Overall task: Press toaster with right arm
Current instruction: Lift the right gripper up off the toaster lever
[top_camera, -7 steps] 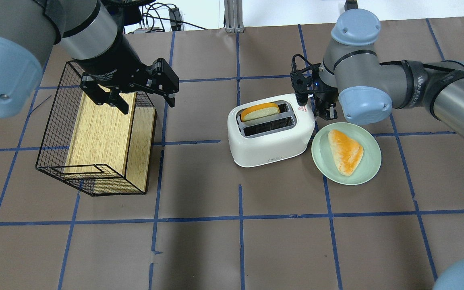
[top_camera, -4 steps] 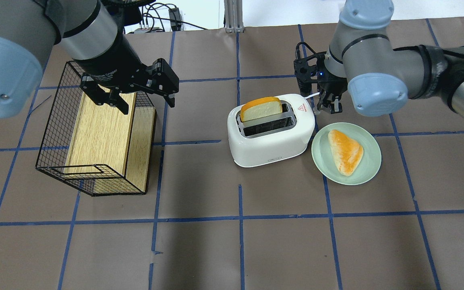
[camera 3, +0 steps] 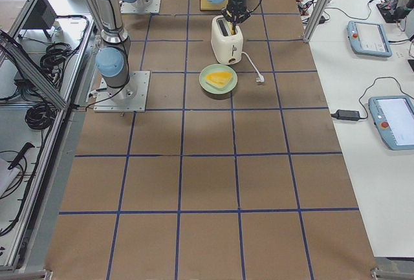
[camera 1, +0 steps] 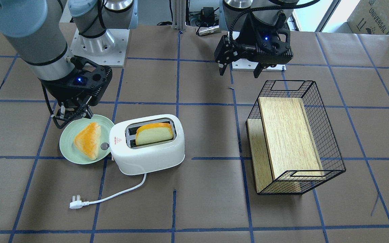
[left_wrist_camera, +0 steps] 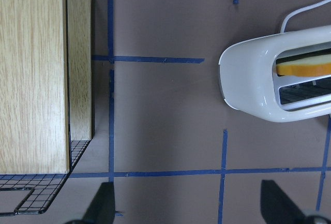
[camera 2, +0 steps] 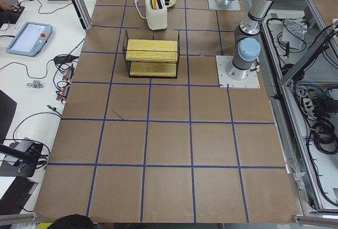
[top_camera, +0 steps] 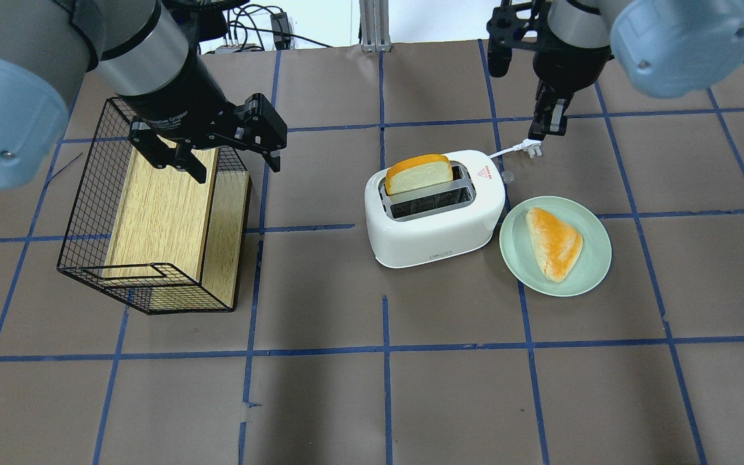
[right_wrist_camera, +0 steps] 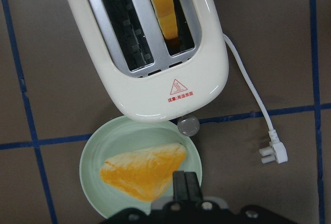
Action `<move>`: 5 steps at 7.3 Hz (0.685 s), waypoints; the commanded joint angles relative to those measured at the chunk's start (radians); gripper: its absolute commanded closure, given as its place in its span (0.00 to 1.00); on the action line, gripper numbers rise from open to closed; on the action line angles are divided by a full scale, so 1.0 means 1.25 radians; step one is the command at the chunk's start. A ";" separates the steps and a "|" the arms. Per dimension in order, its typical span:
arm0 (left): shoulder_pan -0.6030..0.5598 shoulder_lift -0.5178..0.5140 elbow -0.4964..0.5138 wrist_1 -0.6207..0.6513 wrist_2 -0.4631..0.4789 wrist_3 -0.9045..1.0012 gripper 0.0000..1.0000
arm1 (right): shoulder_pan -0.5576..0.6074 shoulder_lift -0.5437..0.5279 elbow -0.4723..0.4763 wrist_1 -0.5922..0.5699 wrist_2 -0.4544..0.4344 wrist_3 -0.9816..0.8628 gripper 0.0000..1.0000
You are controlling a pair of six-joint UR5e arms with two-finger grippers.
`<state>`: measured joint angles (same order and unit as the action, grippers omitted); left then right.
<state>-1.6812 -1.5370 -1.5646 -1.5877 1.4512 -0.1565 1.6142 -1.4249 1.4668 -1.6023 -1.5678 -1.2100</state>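
Across from the robot, the toaster [camera 1: 147, 148] sits on the worktop [camera 1: 198, 209], a green plate [camera 1: 67, 153] just beside its knob end. The right pincer [camera 1: 69, 115] hangs clenched on nothing off that end. From overhead, that pincer has risen away from the toaster since half a second ago. The bread slice [top_camera: 418, 175] stays popped up, and the left pincer [top_camera: 227, 155] is unchanged, released. Both side views make the toaster tiny. Left wrist view: the toaster is cut by the edge. Right wrist view: the pincer's joined fingertips [right_wrist_camera: 181, 185] show below the toaster.
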 commanded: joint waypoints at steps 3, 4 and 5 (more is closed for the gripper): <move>0.000 0.000 0.000 0.000 0.000 0.000 0.00 | 0.045 -0.021 -0.068 0.101 0.038 0.558 0.86; 0.000 0.000 0.000 0.000 0.000 0.000 0.00 | 0.046 -0.031 -0.065 0.110 0.050 0.723 0.85; 0.000 0.000 0.000 0.000 0.000 0.000 0.00 | 0.033 -0.030 -0.064 0.115 0.037 0.771 0.77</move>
<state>-1.6812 -1.5370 -1.5646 -1.5877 1.4511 -0.1565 1.6671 -1.4577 1.3839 -1.4718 -1.5197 -0.4017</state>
